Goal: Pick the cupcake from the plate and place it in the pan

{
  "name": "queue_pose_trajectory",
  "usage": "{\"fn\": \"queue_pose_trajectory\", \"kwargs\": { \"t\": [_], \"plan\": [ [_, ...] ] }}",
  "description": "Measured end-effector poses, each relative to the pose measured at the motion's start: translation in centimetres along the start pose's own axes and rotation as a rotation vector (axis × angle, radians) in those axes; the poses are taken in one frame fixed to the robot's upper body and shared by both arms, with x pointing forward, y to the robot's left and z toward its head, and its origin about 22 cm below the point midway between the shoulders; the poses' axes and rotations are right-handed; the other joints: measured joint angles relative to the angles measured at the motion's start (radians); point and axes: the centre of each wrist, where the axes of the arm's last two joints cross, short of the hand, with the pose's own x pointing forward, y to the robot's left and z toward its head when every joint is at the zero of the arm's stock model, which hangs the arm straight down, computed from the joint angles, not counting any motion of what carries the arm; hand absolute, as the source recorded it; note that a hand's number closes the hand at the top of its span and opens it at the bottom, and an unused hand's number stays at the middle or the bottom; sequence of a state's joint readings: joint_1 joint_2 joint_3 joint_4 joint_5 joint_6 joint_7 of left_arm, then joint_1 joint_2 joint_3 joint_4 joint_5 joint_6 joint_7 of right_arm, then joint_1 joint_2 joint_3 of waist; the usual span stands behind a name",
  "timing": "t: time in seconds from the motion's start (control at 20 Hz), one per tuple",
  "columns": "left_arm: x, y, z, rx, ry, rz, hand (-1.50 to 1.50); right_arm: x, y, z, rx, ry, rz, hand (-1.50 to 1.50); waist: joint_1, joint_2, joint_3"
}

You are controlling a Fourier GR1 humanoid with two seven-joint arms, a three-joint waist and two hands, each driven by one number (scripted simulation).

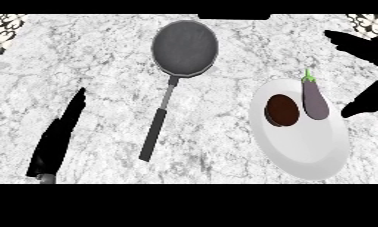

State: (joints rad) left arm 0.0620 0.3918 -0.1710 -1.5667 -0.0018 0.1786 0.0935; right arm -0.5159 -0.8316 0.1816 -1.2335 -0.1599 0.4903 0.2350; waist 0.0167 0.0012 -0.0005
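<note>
Cupcake (282, 110) lying on white plate (303, 158) near counter's (96, 61) right edge, beside an eggplant (315, 100). Pan (184, 48) empty toward the far edge. Right hand (358, 46) open beside plate; left hand (57, 138) straight-fingered, near left edge.

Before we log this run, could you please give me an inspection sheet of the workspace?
Surface: marbled counter.
Job's things: cupcake on white plate; pan holds nothing, handle toward the robot.
Clutter: eggplant on the plate, beside the cupcake.
Hands: left hand open, resting lower left; right hand open, fingers spread, right of the plate, touching nothing.
Cables: nothing seen.
Surroundings: patterned patches at the top corners.
</note>
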Motion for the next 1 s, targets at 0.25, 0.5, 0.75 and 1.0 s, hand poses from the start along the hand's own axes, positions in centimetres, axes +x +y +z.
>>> {"fn": "queue_pose_trajectory", "kwargs": {
  "t": [0.25, 0.5, 0.75, 1.0],
  "plan": [
    [0.5, -0.5, -0.1, -0.005, 0.005, 0.002, 0.00, 3.7, 1.0, -2.1, 0.091, 0.040, 0.075, -1.50, -0.003, -0.001, 0.000],
    [0.2, -0.7, -0.4, -0.003, 0.006, 0.002, 0.00, 6.2, 2.0, -3.8, 0.176, 0.101, 0.122, -1.50, -0.006, -0.001, 0.000],
    [0.4, -0.5, -0.2, 0.001, 0.009, 0.000, 0.00, 8.2, 3.7, -5.3, 0.254, 0.157, 0.211, -1.50, -0.006, -0.001, 0.000],
    [0.4, 0.1, -0.3, 0.003, 0.011, 0.000, 0.00, 9.2, 5.3, -6.2, 0.329, 0.225, 0.307, -1.50, -0.009, -0.002, 0.000]
  ]
}}
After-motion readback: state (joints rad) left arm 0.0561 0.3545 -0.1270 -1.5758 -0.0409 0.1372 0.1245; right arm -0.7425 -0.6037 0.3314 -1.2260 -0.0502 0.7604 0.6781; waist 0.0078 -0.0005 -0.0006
